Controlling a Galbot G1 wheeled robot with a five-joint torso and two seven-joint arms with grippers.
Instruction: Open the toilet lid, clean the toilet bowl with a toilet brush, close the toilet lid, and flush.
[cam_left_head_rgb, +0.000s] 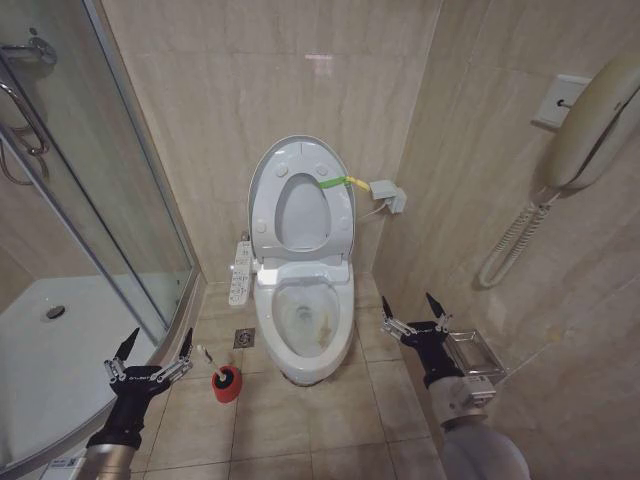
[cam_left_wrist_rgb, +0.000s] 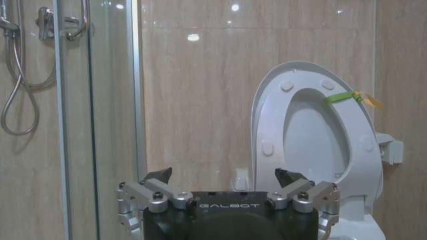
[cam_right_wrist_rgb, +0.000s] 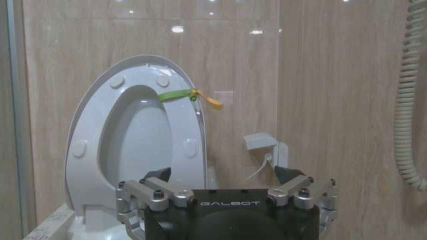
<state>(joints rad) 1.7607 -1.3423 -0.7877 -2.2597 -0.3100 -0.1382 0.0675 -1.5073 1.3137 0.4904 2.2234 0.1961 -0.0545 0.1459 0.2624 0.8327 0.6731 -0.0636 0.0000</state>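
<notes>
The toilet lid (cam_left_head_rgb: 302, 212) stands upright against the back wall, with the ring seat raised in front of it and a green-yellow strap (cam_left_head_rgb: 335, 182) at its edge. It also rises ahead in the wrist views: lid (cam_left_wrist_rgb: 313, 135), lid (cam_right_wrist_rgb: 137, 135). Below, the toilet bowl (cam_left_head_rgb: 305, 318) lies uncovered with brownish stains inside. The toilet brush (cam_left_head_rgb: 205, 357) leans in its red cup (cam_left_head_rgb: 227, 384) on the floor left of the bowl. My left gripper (cam_left_head_rgb: 158, 340) (cam_left_wrist_rgb: 223, 175) hangs open just left of the brush. My right gripper (cam_left_head_rgb: 409, 305) (cam_right_wrist_rgb: 221, 172) is open to the right of the bowl. Both hold nothing.
A glass shower door (cam_left_head_rgb: 100, 200) and white shower tray (cam_left_head_rgb: 60, 350) close off the left. A bidet control panel (cam_left_head_rgb: 240, 272) juts from the toilet's left side above a floor drain (cam_left_head_rgb: 244, 338). On the right wall are a phone (cam_left_head_rgb: 600, 110) and a metal holder (cam_left_head_rgb: 475, 352).
</notes>
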